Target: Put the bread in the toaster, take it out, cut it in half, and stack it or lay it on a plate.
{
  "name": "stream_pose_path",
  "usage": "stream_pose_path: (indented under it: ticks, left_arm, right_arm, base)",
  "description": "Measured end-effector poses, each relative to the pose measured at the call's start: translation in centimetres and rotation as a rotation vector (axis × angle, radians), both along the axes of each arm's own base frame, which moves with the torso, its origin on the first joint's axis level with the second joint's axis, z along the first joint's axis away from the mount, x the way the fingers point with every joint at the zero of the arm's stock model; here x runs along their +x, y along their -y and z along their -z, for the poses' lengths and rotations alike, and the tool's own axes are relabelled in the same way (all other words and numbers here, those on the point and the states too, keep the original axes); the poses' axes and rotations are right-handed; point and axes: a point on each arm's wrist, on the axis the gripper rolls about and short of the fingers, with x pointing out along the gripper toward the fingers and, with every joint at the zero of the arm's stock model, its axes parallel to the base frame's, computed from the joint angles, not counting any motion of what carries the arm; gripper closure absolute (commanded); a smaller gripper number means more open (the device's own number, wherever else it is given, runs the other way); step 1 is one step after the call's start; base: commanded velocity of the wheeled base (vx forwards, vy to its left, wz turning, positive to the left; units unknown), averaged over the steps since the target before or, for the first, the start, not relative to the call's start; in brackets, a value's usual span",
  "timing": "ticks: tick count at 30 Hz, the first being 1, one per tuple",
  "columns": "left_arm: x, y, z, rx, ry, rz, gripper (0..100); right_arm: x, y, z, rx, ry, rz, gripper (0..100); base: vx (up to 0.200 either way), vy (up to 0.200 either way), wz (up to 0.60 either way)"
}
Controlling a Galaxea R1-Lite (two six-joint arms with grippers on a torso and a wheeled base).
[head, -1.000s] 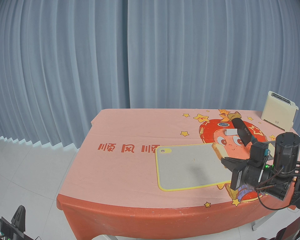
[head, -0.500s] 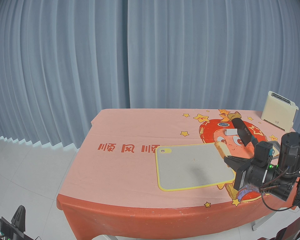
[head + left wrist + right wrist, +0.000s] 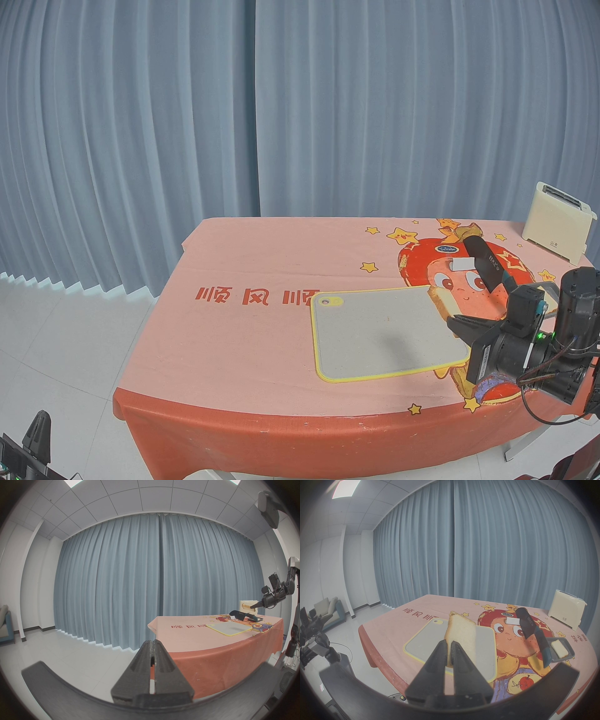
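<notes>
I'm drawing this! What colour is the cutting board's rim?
Yellow, around the grey cutting board; head view shows it best.

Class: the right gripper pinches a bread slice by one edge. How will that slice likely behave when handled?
Probably fairly stiff: the bread slice stands out from the right gripper without sagging. Likely light, since a narrow edge pinch carries it. Probably easy to crush at the pinch.

One toaster (image 3: 558, 229), one cutting board (image 3: 375, 334), one knife (image 3: 489, 262), one tray (image 3: 570, 651) — two bread slices (image 3: 444, 302).
</notes>
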Motion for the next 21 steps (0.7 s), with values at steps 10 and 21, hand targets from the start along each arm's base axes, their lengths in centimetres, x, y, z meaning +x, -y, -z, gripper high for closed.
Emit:
stream_pose_path:
  ticks: [10, 21]
  left_arm:
    - [0.00, 0.00, 0.00, 0.000, 0.000, 0.000, 100]
    - [0.00, 0.00, 0.00, 0.000, 0.000, 0.000, 100]
  right_arm:
    - [-0.05, 0.01, 0.19, -0.005, -0.006, -0.001, 100]
    - [-0.06, 0.02, 0.21, -0.006, -0.007, -0.001, 100]
  base:
    - [0.000, -0.200, 0.00]
    - [0.000, -0.200, 0.00]
